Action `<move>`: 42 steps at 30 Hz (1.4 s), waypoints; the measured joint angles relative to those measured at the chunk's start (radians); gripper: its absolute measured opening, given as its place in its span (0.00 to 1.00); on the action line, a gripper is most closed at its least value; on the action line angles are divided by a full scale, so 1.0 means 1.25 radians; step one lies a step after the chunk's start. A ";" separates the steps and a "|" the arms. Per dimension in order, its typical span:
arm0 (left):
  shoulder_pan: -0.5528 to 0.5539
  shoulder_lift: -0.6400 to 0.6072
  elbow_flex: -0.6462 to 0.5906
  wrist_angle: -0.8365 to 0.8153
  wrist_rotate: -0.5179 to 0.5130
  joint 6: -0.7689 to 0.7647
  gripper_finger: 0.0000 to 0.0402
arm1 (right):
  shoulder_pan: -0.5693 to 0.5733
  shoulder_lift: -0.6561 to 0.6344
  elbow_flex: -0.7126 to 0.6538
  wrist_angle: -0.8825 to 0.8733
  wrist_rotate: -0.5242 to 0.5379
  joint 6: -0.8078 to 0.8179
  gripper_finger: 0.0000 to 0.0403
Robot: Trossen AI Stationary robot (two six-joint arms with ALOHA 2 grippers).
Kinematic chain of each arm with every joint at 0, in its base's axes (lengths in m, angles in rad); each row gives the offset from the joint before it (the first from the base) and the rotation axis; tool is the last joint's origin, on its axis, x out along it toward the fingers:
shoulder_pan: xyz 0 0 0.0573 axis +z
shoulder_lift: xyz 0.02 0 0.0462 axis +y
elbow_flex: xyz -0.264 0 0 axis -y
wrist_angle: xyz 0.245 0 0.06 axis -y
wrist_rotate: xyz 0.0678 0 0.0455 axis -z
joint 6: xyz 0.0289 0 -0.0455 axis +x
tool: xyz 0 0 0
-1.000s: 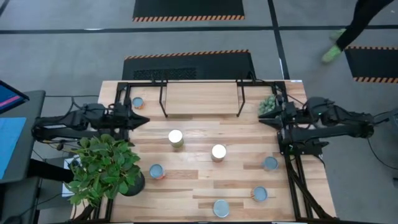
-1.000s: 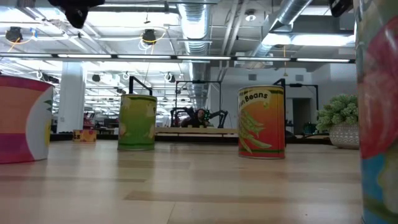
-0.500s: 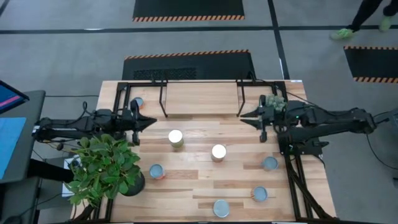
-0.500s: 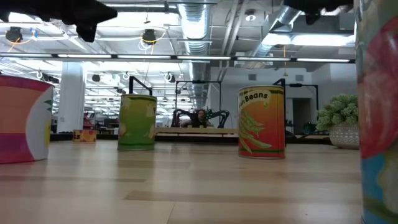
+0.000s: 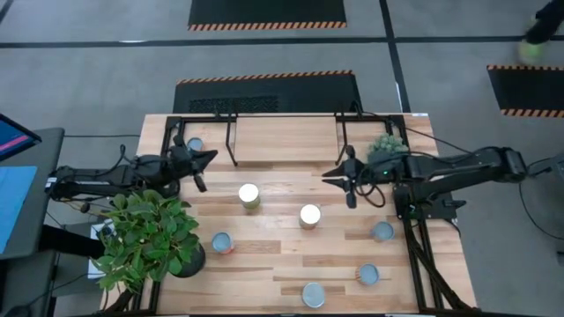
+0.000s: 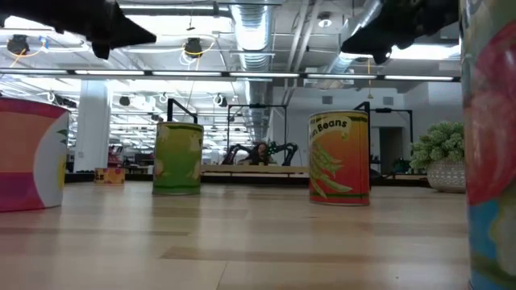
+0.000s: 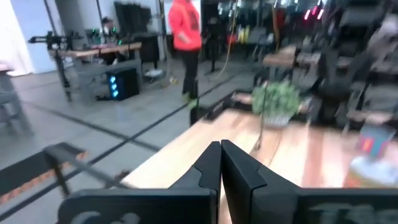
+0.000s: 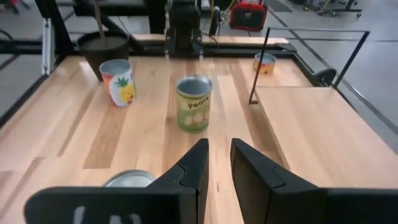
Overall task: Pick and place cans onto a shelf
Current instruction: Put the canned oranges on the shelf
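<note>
Right tool (image 5: 339,173), fingers slightly apart, hovers near the white-topped can (image 5: 309,214); the left tool (image 5: 204,158) looks closed. Descending off-centre would probably topple that can.

High: straight down, whole surface (image 5: 282,255). Low: surface level, facing room. Wrists: forward along arms. Shared: pears can (image 8: 194,103).

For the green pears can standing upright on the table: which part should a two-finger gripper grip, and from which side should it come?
Grip the pears can across its round side wall, below the rim. It stands upright with bare table around it, so the fingers can probably straddle it. The right gripper, fingers slightly apart, already faces it and could come in level from its own side.
</note>
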 joint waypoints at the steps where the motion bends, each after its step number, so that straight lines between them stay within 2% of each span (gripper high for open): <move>1: 0.000 0.001 0.000 -0.009 -0.013 0.008 0.00 | 0.002 0.011 0.000 0.004 0.000 0.017 0.23; 7: 0.000 -0.001 0.000 -0.009 -0.044 0.012 0.00 | 0.009 0.029 0.001 -0.006 -0.007 0.101 0.23; 12: 0.000 0.000 0.004 0.023 -0.043 0.066 0.00 | 0.009 -0.025 0.034 -0.153 -0.009 0.127 0.23; 15: 0.000 0.000 0.038 -0.002 -0.045 0.085 0.00 | 0.013 -0.056 0.051 -0.230 -0.009 0.157 0.23; 18: 0.007 0.012 0.092 -0.087 -0.076 0.048 0.00 | 0.014 -0.082 0.052 -0.297 -0.010 0.161 0.23; 21: 0.024 0.038 0.140 -0.226 -0.110 -0.009 0.00 | 0.019 -0.098 0.052 -0.380 -0.011 0.178 0.23; 25: 0.059 0.089 0.191 -0.378 -0.117 -0.087 0.02 | 0.024 -0.101 0.052 -0.468 -0.011 0.221 0.23; 27: 0.077 0.114 0.204 -0.420 -0.117 -0.108 0.06 | 0.025 -0.100 0.052 -0.476 -0.009 0.222 0.23; 33: 0.114 0.166 0.207 -0.423 -0.123 -0.139 0.18 | 0.024 -0.100 0.052 -0.488 -0.006 0.222 0.23; 40: 0.132 0.202 0.207 -0.436 -0.113 -0.166 0.19 | 0.024 -0.100 0.052 -0.488 -0.006 0.222 0.23; 42: 0.161 0.214 0.208 -0.447 -0.080 -0.155 0.19 | 0.024 -0.100 0.052 -0.488 -0.006 0.221 0.23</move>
